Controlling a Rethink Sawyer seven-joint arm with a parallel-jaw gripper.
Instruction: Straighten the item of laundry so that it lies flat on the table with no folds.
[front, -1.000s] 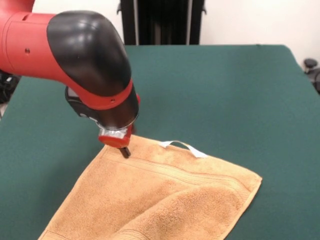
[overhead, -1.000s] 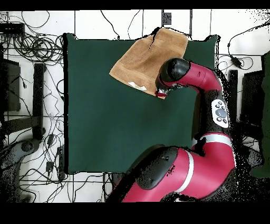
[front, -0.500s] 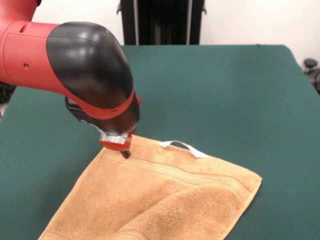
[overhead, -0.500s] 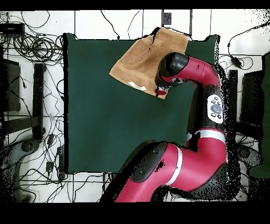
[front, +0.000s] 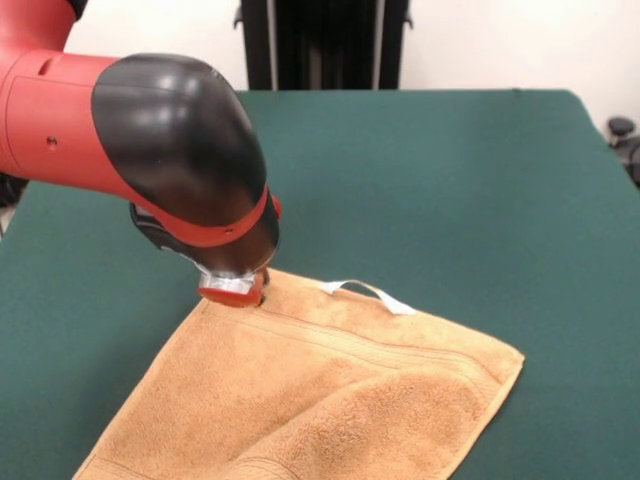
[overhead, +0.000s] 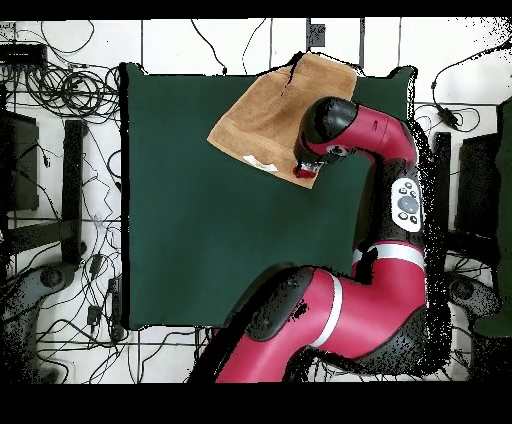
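Towel (front: 330, 395) on the bench (front: 450, 180) at its edge, one part doubled over so flattening is unfinished; tool (front: 240, 290) down at a towel corner, grip state hidden, can't tell.

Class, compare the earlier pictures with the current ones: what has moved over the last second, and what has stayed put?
The gripper has stayed at the corner of the golden-tan terry towel; its dark tip, visible earlier, is now hidden behind the wrist. The towel with its white loop tag stays folded and unmoved on the dark green felt table.
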